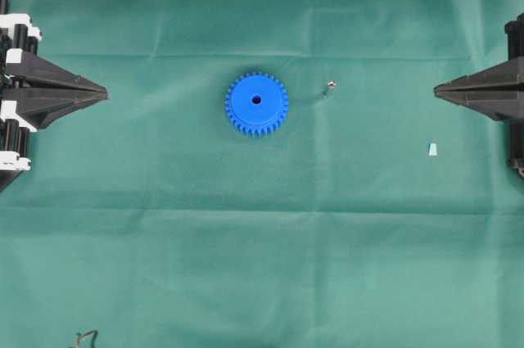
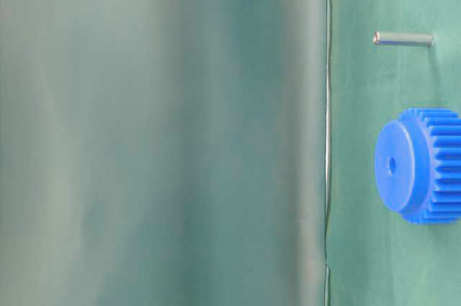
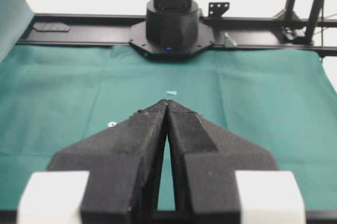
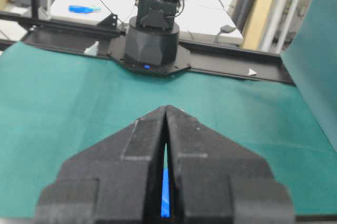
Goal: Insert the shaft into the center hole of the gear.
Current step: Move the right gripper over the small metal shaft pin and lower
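Lay just right of the gear (image 1: 256, 103) at frame centre: shaft (image 1: 331, 85), likely light, stiff, slippery; best pinched mid-length. Left tool (image 1: 105, 94) and right tool (image 1: 437, 91) closed, empty.

Green cloth (image 1: 262, 266) creased, covering table; small pale wedge chip (image 1: 432, 149) lying flat near right edge.

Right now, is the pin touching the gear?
Apart. The overhead view shows bare green cloth between the gear and the pin; the table-level view shows the same gap.
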{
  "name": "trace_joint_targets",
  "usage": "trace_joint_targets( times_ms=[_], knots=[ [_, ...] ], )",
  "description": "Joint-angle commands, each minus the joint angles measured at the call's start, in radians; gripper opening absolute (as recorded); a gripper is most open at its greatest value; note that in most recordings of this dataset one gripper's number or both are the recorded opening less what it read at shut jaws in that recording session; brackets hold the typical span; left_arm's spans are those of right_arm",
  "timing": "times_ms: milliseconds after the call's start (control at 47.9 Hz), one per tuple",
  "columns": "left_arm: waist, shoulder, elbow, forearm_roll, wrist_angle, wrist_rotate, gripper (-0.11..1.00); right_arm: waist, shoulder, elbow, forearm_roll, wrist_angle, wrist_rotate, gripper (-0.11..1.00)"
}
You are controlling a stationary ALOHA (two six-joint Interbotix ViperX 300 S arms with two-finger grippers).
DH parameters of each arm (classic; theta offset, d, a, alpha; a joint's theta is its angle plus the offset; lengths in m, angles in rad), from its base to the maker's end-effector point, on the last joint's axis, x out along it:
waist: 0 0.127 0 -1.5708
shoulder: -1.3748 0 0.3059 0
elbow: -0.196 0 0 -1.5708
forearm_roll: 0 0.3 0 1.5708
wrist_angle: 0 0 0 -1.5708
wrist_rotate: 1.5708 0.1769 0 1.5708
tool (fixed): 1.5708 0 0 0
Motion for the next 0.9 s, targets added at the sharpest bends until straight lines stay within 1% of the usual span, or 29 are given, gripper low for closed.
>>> trace_joint_targets(
  times_ms=[0, 104, 209, 334, 439, 585, 626, 668, 731, 877],
  knots=[
    [0.0, 0.012, -0.038, 0.009, 0.017, -0.021, 0.0, -0.002, 0.008, -0.028, 0.002, -0.003, 0.002, 0.03],
    [0.0, 0.012, -0.04, 0.009, 0.028, -0.043, 0.0, -0.003, 0.014, -0.04, 0.002, 0.017, 0.0, 0.03],
    [0.0, 0.012, -0.04, 0.011, 0.032, -0.049, 0.0, -0.02, 0.021, -0.063, 0.002, 0.051, 0.002, 0.03],
    [0.0, 0.011, -0.041, 0.011, 0.034, -0.049, 0.0, -0.063, 0.058, -0.101, 0.002, 0.117, 0.005, 0.03],
    [0.0, 0.009, -0.041, 0.012, 0.034, -0.048, 0.0, -0.1, 0.109, -0.124, 0.003, 0.146, 0.006, 0.03],
    [0.0, 0.008, -0.041, 0.014, 0.034, -0.048, 0.0, -0.147, 0.192, -0.144, 0.009, 0.147, 0.012, 0.03],
    [0.0, 0.008, -0.041, 0.014, 0.035, -0.048, 0.0, -0.158, 0.216, -0.149, 0.012, 0.147, 0.017, 0.05],
    [0.0, 0.008, -0.041, 0.014, 0.035, -0.048, 0.0, -0.17, 0.244, -0.153, 0.014, 0.144, 0.021, 0.1],
    [0.0, 0.008, -0.041, 0.014, 0.035, -0.048, 0.0, -0.184, 0.298, -0.164, 0.014, 0.137, 0.023, 0.25],
    [0.0, 0.008, -0.041, 0.014, 0.041, -0.048, 0.0, -0.198, 0.428, -0.193, 0.014, 0.118, 0.023, 0.68]
  ],
)
